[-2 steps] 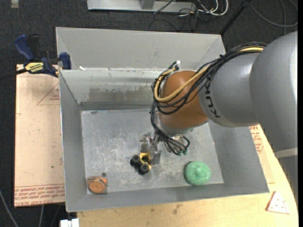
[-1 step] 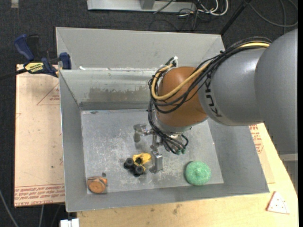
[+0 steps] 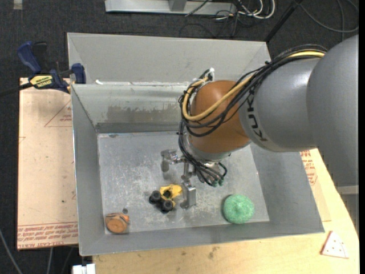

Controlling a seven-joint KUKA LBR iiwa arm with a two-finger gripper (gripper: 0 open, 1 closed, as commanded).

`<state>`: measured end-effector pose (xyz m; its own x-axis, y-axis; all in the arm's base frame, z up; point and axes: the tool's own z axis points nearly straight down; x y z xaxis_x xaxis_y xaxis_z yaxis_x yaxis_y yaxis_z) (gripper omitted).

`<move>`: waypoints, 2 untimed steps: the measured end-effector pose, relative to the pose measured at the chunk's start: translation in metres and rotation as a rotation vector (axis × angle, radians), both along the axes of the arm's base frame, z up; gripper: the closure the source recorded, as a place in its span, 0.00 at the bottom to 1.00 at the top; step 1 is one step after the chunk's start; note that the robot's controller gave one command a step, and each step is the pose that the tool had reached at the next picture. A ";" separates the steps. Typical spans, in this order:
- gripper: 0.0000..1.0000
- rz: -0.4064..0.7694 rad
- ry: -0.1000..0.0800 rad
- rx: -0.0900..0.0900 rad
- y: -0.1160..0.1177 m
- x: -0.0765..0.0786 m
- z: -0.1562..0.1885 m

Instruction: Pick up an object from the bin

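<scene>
My gripper (image 3: 178, 178) hangs low over the middle of the bin floor, open, with one finger (image 3: 166, 162) up-left and the other finger (image 3: 189, 195) down-right. A small yellow toy vehicle with black wheels (image 3: 165, 196) lies just left of the lower finger, touching or nearly touching it, and below the gap rather than in it. Nothing sits between the fingers. A green fuzzy ball (image 3: 238, 208) rests to the right of the gripper, near the front wall.
A brown round disc-like thing (image 3: 117, 223) lies in the front left corner. The arm with its orange cover and cables reaches in from the right and hides the floor behind the gripper.
</scene>
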<state>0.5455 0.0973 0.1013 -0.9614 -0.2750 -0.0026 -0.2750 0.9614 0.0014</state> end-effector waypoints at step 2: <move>0.00 0.073 0.002 -0.001 0.006 -0.018 -0.032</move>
<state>0.5270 0.1029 0.0696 -0.9387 -0.3448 -0.0004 -0.3448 0.9387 0.0016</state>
